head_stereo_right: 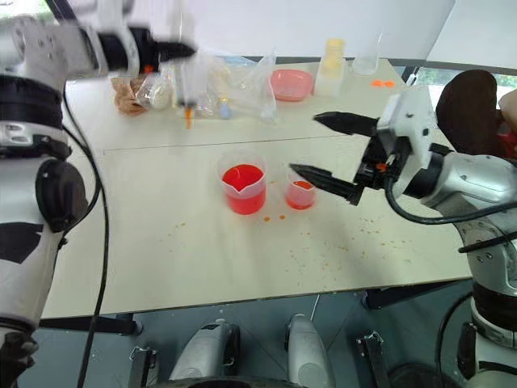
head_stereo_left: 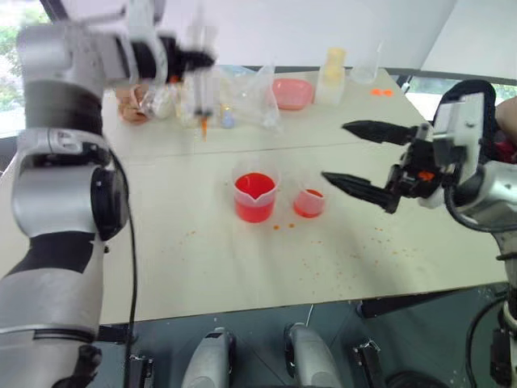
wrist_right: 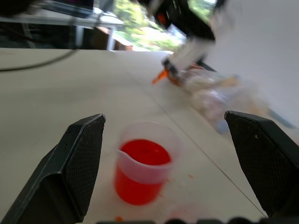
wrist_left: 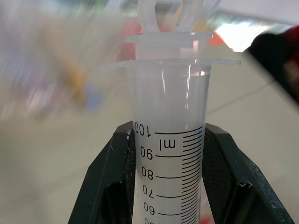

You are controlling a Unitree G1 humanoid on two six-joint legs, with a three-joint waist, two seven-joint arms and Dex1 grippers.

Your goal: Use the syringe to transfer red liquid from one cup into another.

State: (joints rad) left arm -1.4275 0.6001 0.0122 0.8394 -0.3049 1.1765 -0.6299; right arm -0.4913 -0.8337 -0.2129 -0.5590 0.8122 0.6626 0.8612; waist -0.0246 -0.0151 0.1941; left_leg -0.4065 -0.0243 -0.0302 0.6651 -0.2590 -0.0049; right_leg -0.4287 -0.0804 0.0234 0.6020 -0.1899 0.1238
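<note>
Holding the syringe (head_stereo_left: pixel 200 77) upright in your left gripper (wrist_left: pixel 168 177), you have both black fingers (wrist_left: pixel 105 186) pinching the clear barrel just below its flange, so the orange tip points down and the graduation marks face the wrist camera. The barrel looks clear where it shows, with no red visible in it.

- Syringe: raised above the far left part of the table (head_stereo_left: pixel 202 267), over a clutter of plastic bags (head_stereo_left: pixel 250 93), well apart from both cups.
- Spouted beaker (head_stereo_left: pixel 255 196): near the table's middle, holding bright red liquid (head_stereo_left: pixel 254 187); its spout faces you.
- Small cup (head_stereo_left: pixel 309 202): just beside the beaker on its right, with a shallow orange-red layer at the bottom.
- Right gripper (head_stereo_left: pixel 367 158): fingers spread wide and holding nothing, hovering level just right of the small cup, probably so you can steady a cup.
- Pink bowl (head_stereo_left: pixel 292 91) and a pale bottle (head_stereo_left: pixel 333 74): along the far edge, away from the work.
- Orange droplets speckle the tabletop around the cups.

The draw from the beaker appears not yet made.
</note>
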